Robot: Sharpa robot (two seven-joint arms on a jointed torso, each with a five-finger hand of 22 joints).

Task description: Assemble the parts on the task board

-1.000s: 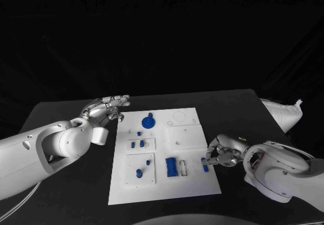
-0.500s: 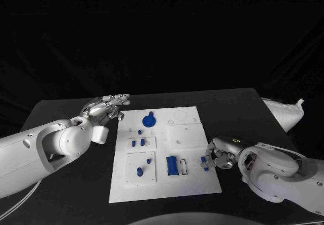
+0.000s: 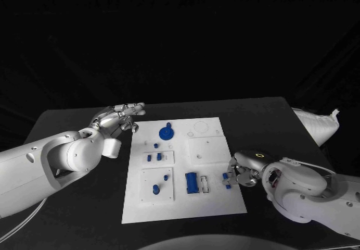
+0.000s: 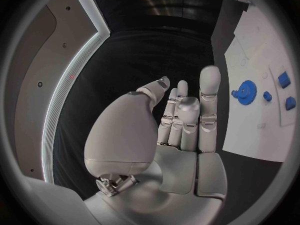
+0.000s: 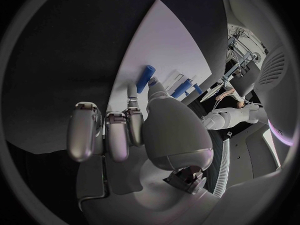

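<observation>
The white task board (image 3: 214, 203) lies in the middle of the black table. On it are a blue gear (image 3: 166, 134), small blue pieces (image 3: 154, 156), a blue block (image 3: 191, 183) and a blue knob (image 3: 156, 188). My right hand (image 3: 241, 174) is at the board's right edge, and its thumb and a finger pinch the near end of a short blue peg (image 3: 227, 179). In the right wrist view the peg (image 5: 145, 78) sticks out past the fingertips (image 5: 132, 92) over the board (image 5: 169, 40). My left hand (image 3: 120, 119) hovers off the board's far left corner, fingers extended and holding nothing. In the left wrist view the left hand (image 4: 181, 120) is beside the gear (image 4: 247, 90).
A white bag-like object (image 3: 315, 125) lies at the table's far right edge. Bare black table (image 3: 270, 125) stretches between it and the board. More blue pieces (image 5: 181, 89) stand on the board beyond the peg.
My right hand has drawn in slightly toward the board's right edge, with the peg still at its fingertips. The left hand has barely moved.
</observation>
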